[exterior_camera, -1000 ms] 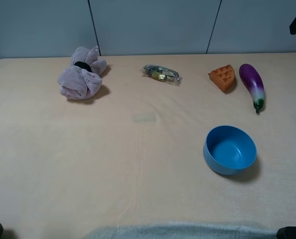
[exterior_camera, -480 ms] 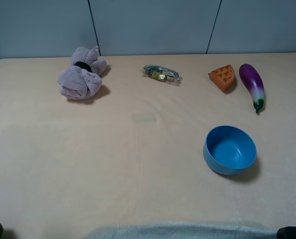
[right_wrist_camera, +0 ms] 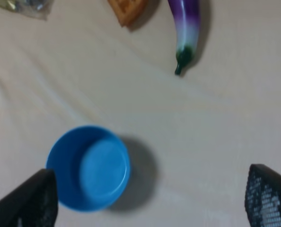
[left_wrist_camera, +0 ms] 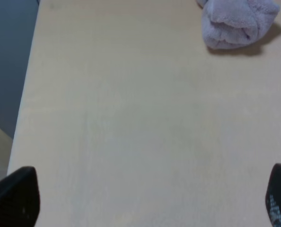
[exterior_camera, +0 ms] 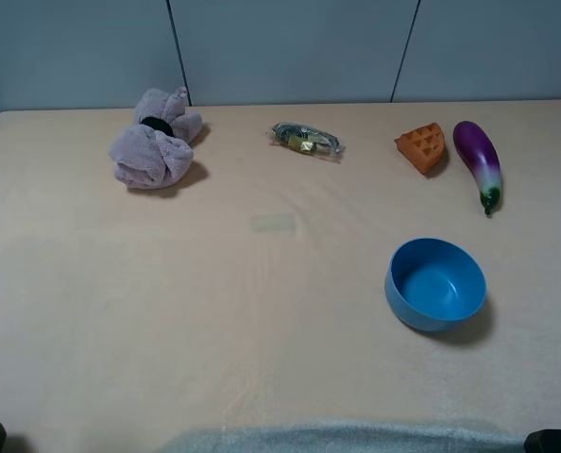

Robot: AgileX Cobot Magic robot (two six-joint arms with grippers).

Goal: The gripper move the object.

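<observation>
The object is a glossy eggplant (exterior_camera: 479,162), purple fading to white with a dark green stem tip, lying at the table's far right. The right wrist view shows the eggplant (right_wrist_camera: 187,23) untouched, well ahead of my right gripper (right_wrist_camera: 150,198). That gripper is open, its two dark fingers spread wide with nothing between them. My left gripper (left_wrist_camera: 145,203) is open too, over bare table near the left edge. Neither gripper shows in the exterior view.
An orange waffle wedge (exterior_camera: 423,147) lies just left of the eggplant. A blue bowl (exterior_camera: 435,283) stands nearer the front, and a pink plush toy (exterior_camera: 154,143) and a small wrapped packet (exterior_camera: 305,140) sit at the back. The table's left edge (left_wrist_camera: 27,94) is close to the left gripper.
A dark arm part at the exterior view's top right corner has gone out of the picture. Nothing on the table has moved.
</observation>
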